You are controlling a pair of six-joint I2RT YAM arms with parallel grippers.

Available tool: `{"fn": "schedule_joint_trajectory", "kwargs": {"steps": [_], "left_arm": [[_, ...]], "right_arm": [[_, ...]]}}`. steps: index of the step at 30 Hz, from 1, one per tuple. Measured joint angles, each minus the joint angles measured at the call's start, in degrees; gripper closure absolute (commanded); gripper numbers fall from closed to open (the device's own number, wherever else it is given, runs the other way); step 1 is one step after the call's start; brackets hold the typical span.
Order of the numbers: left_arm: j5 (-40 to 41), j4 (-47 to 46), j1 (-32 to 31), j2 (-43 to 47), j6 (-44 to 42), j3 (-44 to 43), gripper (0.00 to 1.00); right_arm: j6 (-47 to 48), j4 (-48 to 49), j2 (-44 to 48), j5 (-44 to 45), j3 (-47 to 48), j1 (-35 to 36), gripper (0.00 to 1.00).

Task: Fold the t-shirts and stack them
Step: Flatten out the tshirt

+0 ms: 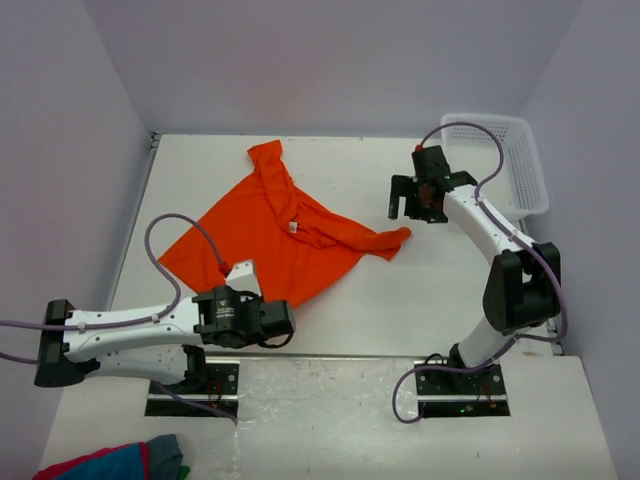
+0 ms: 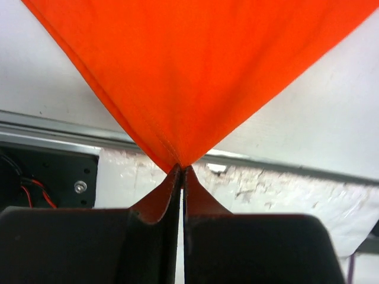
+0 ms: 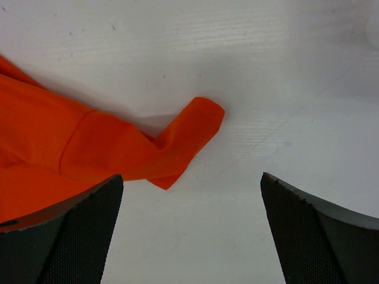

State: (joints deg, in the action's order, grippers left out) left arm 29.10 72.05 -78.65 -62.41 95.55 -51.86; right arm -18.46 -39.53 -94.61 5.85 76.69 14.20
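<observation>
A small white tag [image 1: 292, 227] is sewn to the orange t-shirt [image 1: 260, 235] near its middle, too small for any writing to be read. The shirt lies on a plain white table [image 1: 400, 300] marked with faint scuffs, closed in by pale lilac walls [image 1: 350, 60] on the left, the far side and the right. A white lattice basket [image 1: 530, 170] stands at the far right corner of the table, and a bundle of red, blue and grey cloth [image 1: 120, 462] lies on the near ledge at the lower left, well apart from the shirt. The shirt is left of the table's middle, spread open but rumpled into a rough diamond. Its longest stretch runs across the table, from a flat corner on the left to a sleeve [image 3: 177, 145] that points right with its tip curled over. A narrow bunched part reaches toward the far wall, and another corner points toward the arms. The left gripper [image 2: 182, 173] has its two fingers pressed tight together on that near corner, with the cloth fanning away from the pinch. The right gripper [image 3: 189, 231] hangs over bare table just beside the sleeve tip, its fingers spread wide apart and holding nothing.
</observation>
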Motion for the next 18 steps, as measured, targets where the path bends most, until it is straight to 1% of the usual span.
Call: {"fn": "schedule_joint_trajectory", "kwargs": {"steps": [3, 6, 8, 9, 11, 12, 15, 18], "left_arm": [[2.45, 1.44, 5.2, 1.86, -0.59, -1.18, 1.0], [5.16, 2.05, 10.67, 0.24, -3.26, -4.37, 1.0], [6.78, 1.97, 12.68, -1.2, -4.98, -6.49, 1.0], [7.43, 2.03, 13.09, -2.01, -6.01, -7.48, 1.0], [8.31, 1.73, 13.4, -3.5, -7.72, -8.57, 1.0], [8.63, 1.46, 13.4, -4.15, -8.41, -8.68, 1.0], [8.63, 0.63, 13.4, -5.31, -10.12, -8.63, 1.0], [8.66, -0.17, 13.4, -5.25, -11.3, -8.39, 1.0]], "right_arm": [[-0.87, -0.31, -0.07, -0.7, -1.11, 0.0, 0.05], [-2.08, 0.17, 0.33, -2.58, -2.69, 0.0, 0.09], [-3.06, 0.76, 1.01, -3.54, -4.61, 0.0, 0.12], [-3.63, 1.09, 1.49, -4.22, -5.86, 0.0, 0.15], [-4.74, 1.95, 2.49, -5.64, -8.57, 0.0, 0.18], [-5.31, 2.32, 2.86, -6.16, -9.75, 0.0, 0.22], [-7.61, 4.83, 3.74, -8.74, -13.51, 0.0, 0.27], [-10.93, 8.87, 5.22, -11.06, -18.08, 0.0, 0.28]]}}
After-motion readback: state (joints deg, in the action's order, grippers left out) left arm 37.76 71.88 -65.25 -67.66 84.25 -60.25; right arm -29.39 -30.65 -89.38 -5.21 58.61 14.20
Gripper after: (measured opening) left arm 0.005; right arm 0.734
